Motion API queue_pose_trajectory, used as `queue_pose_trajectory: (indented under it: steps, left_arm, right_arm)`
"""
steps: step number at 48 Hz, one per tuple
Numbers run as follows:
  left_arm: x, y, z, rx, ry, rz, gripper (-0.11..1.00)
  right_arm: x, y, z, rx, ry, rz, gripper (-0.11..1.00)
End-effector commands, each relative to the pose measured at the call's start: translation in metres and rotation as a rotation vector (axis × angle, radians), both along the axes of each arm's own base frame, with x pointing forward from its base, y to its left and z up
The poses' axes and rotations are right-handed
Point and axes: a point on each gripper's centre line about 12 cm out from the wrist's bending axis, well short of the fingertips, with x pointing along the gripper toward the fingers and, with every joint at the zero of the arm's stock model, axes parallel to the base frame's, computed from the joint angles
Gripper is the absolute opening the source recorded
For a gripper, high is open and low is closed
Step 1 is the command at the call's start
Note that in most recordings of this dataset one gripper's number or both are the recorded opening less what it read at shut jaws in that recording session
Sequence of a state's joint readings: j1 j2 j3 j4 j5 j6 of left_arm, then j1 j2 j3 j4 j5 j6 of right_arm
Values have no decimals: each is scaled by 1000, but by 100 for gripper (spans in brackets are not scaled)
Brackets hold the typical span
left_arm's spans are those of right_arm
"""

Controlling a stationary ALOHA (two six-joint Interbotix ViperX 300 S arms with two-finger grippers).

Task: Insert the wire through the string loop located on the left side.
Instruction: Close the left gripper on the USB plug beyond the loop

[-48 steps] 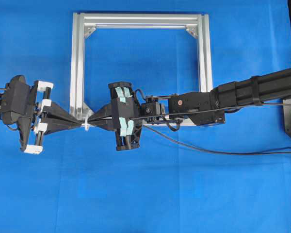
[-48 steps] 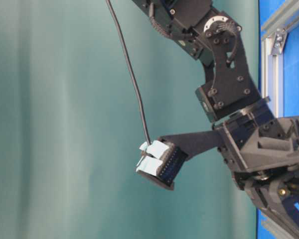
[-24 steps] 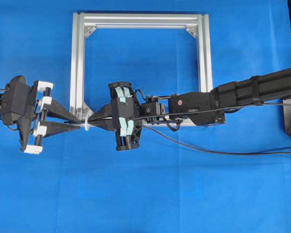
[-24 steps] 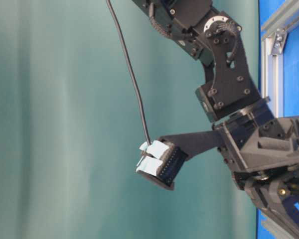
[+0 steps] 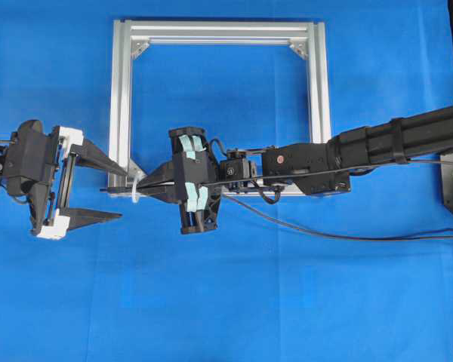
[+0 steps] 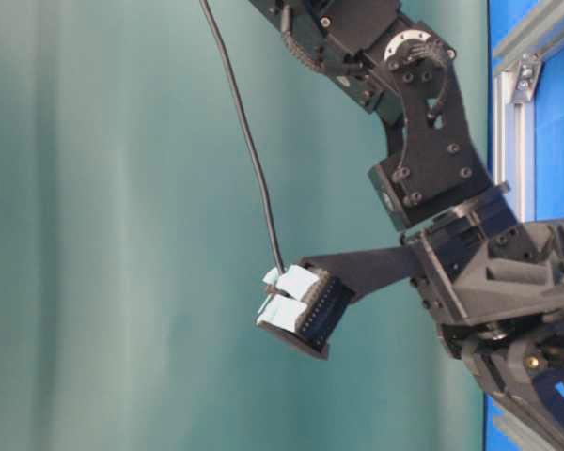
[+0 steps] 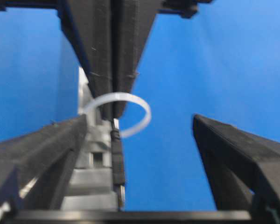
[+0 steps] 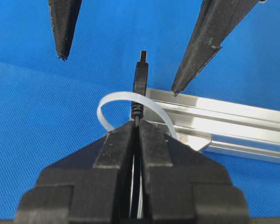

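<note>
On the blue desk (image 5: pixel 287 302), at the aluminium frame's (image 5: pixel 121 98) lower left corner, we see the left gripper (image 5: pixel 106 190) with jaws spread wide, holding nothing. Our right gripper (image 5: pixel 140 188) clamps the wire (image 8: pixel 140 79), whose plug tip pokes through the string loop (image 8: pixel 130 98).

I see the wire (image 8: pixel 140 79), thin and black with a small dark plug tip, poking through the string loop (image 8: pixel 130 108); the tip points toward twelve o'clock in the right wrist view. The loop is a small white ring, standing upright. Behind the plug, the wire trails away toward three o'clock in the overhead view.
</note>
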State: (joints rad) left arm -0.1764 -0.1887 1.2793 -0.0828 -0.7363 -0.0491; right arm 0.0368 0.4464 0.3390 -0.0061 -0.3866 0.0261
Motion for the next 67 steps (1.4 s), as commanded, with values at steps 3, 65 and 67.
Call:
queue_pose_trajectory:
  steps: [3, 65, 67]
  left_arm:
    - [6, 1, 1, 1, 1, 5, 89]
    - [11, 5, -18, 11, 73, 23, 88]
    - [11, 4, -17, 10, 71, 23, 88]
  right_arm:
    - [4, -1, 15, 5, -38, -4, 0]
    - [3, -1, 14, 5, -35, -4, 0]
    - [3, -1, 14, 5, -35, -4, 0]
